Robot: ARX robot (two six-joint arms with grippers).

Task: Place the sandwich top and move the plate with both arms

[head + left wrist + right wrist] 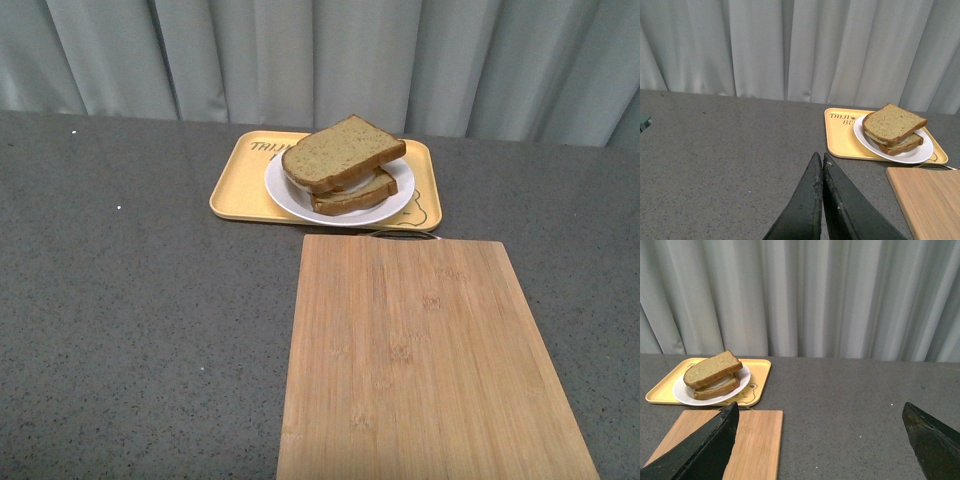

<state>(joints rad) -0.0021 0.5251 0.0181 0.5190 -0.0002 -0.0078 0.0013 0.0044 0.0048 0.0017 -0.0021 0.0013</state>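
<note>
Your left arm's black angular gripper is sitting at the bottom centre of its wrist frame, fingers pressed together to a point. Your right arm's black angular gripper is hanging with fingers spread wide, one at the frame's lower left, one at the lower right.

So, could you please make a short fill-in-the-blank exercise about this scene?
1. The sandwich top lies on the lower slice, on the white ____.
2. The plate rests on a ____ tray.
3. The left gripper fingers are ____.
4. The cutting board is made of ____.

Missing words: plate; yellow; shut; wood
</note>
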